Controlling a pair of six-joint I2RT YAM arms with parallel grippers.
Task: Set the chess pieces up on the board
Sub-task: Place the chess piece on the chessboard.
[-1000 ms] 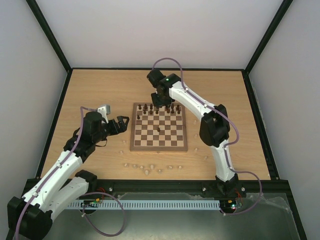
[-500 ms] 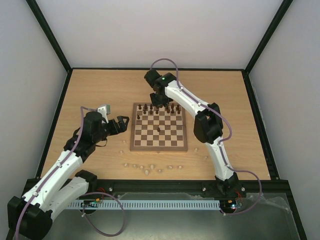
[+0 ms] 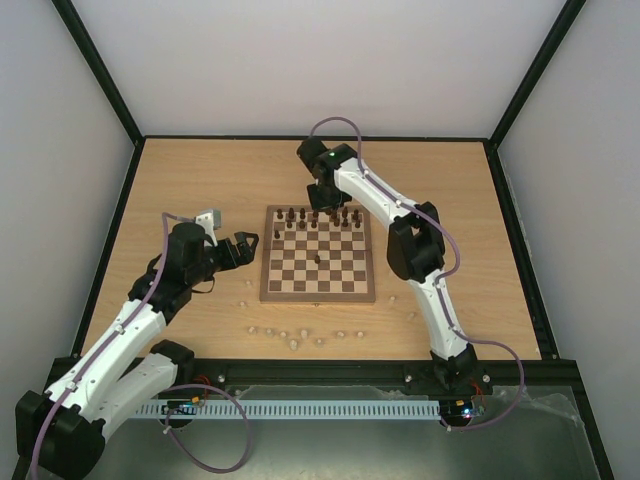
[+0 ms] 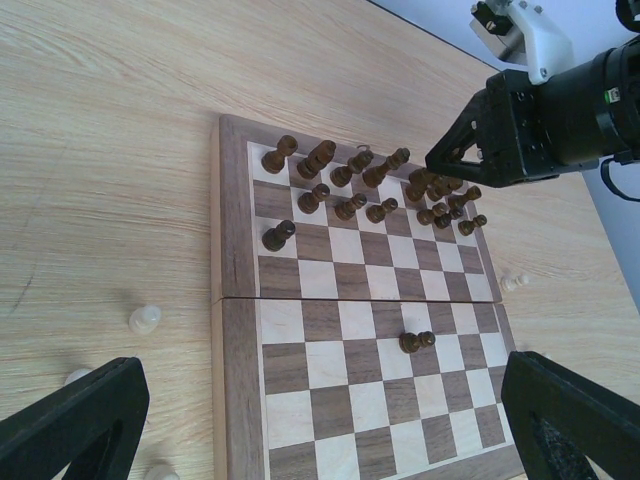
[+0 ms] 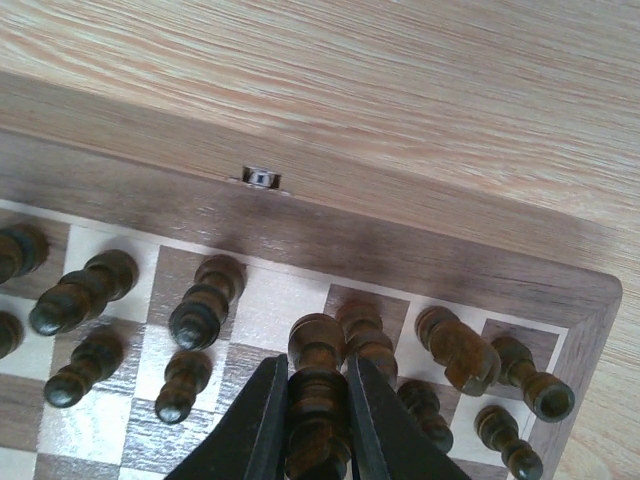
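The board (image 3: pixel 318 293) lies mid-table, with dark chess pieces (image 3: pixel 320 218) crowding its two far rows. My right gripper (image 3: pixel 322 205) hovers over those rows, shut on a dark brown piece (image 5: pixel 318 400) that stands upright between its fingers (image 5: pixel 268 410) above the back row by the far border (image 5: pixel 400 250). One dark pawn (image 4: pixel 417 341) stands alone near the board's centre, another (image 4: pixel 278 235) at the left side. My left gripper (image 3: pixel 245 243) stays open and empty just left of the board, its fingers (image 4: pixel 75 420) wide apart.
Several pale chess pieces (image 3: pixel 293 335) lie scattered on the tabletop in front of the board, one (image 4: pixel 144 319) close to its left edge and another (image 3: pixel 411 315) at the right. Black frame rails border the table.
The right arm's elbow has swung in towards the board while its gripper stayed over the far rows with the piece. The left arm has not moved.
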